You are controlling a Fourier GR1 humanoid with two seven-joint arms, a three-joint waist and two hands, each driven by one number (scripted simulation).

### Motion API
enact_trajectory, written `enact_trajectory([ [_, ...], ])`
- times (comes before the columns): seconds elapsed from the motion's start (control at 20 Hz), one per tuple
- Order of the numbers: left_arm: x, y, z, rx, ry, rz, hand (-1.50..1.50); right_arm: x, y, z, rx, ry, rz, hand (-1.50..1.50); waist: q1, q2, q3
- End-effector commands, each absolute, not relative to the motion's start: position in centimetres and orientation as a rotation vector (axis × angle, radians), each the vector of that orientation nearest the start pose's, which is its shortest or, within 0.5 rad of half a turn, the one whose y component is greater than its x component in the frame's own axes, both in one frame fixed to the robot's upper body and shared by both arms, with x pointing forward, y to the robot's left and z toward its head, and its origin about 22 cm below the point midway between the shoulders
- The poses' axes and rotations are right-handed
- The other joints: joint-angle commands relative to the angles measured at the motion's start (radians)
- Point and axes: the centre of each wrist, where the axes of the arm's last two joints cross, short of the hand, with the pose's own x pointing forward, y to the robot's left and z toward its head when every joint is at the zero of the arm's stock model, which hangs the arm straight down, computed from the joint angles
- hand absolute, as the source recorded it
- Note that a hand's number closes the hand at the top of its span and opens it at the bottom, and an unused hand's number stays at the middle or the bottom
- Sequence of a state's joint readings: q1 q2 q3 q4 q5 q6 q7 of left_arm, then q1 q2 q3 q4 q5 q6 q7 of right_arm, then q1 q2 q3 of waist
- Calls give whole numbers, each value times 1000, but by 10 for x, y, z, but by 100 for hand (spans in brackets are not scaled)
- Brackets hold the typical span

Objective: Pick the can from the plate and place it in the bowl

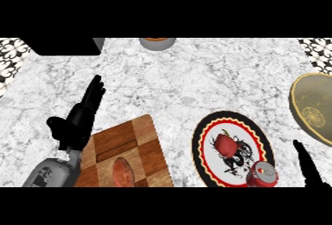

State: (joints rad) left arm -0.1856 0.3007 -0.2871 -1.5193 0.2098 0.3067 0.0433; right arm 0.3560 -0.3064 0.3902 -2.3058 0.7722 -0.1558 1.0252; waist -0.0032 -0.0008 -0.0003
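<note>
Right hand shows at my lower right edge, fingers straight and holding nothing, just beside the red can. I see the can sitting on the patterned plate's near rim. The olive bowl lies further right. Left hand rests open beside the wooden cutting board.

A tan bowl at the counter's right edge is cut by the frame, so only its left part shows. The patterned plate at the front edge loses its lower rim, and the red can on it sits against that cut. Only a black sliver of the right hand shows. The wooden cutting board runs off the front; 1 reddish oval on it cannot be identified. 1 round container is cut at the back edge.
</note>
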Motion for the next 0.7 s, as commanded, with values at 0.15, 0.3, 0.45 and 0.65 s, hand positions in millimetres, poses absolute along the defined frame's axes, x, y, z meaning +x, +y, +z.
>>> enact_trajectory([
  [0.15, 265, 228, 31, 81, -1600, -101, 0, 114, -203, 121, -728, -1087, 225, -150, -2, -1, 0],
  [0.3, 255, 207, 20, 75, -1586, -102, 0, 120, -209, 117, -726, -1126, 207, -150, -1, -1, 1],
  [0.45, 274, 216, 20, 69, -1585, -96, 0, 120, -203, 116, -694, -1150, 174, -150, -4, 0, 0],
  [0.65, 270, 206, 33, 83, -1592, -125, 0, 110, -206, 108, -652, -1120, 143, -150, -5, -1, 1],
])
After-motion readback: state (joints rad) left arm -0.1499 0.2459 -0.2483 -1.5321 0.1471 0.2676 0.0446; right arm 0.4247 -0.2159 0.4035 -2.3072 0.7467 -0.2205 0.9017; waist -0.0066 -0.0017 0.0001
